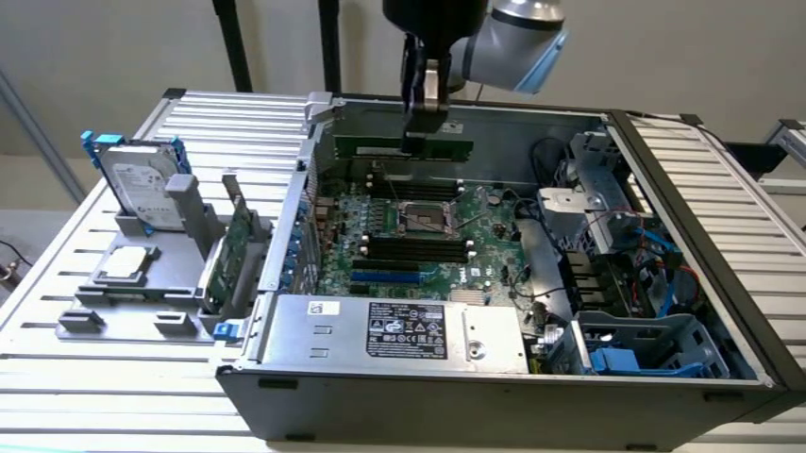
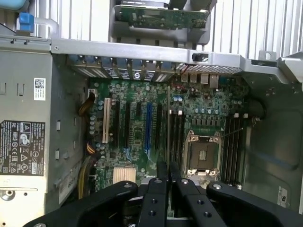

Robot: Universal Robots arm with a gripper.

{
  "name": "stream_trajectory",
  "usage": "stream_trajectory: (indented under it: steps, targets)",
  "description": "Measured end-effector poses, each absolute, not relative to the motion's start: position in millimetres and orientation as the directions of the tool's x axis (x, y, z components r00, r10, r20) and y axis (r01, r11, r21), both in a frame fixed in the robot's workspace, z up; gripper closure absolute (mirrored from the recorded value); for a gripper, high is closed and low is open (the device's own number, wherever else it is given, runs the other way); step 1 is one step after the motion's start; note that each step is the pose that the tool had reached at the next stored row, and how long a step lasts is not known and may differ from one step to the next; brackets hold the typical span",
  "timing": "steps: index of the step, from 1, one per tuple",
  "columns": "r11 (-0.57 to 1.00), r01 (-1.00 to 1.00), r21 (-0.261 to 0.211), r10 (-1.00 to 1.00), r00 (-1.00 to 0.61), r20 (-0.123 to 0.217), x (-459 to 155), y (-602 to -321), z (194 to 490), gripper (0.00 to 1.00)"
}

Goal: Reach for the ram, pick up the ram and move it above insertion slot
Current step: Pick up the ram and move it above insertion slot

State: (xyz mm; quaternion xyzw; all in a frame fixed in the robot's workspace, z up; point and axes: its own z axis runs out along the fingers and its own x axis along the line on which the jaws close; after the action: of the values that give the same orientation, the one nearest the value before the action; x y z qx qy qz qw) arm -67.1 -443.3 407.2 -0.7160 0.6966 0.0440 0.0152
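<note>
Ram (image 1: pixel 403 148) in pincer (image 1: pixel 421 138) above insertion slot (image 1: pixel 406 247), hard drive (image 1: pixel 142 190) at exterior view's left.

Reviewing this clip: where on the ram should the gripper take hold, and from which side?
Grip the ram near the middle of its top long edge, coming down from above and pinching its two flat faces. It hangs on edge, long and thin, so a mid-length hold should keep it level and leave the bottom edge free. The gripper is shut on it there.
</note>
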Motion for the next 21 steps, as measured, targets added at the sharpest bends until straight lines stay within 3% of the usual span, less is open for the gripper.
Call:
stream_trajectory:
  steps: [14, 21]
  targets:
    - [0.001, -0.999, 0.039, -0.997, -0.004, -0.08, -55.7, -428.1, 388.5, 0.87]
    - [0.012, -0.999, 0.039, -0.998, -0.014, -0.063, -50.7, -421.6, 387.0, 0.87]
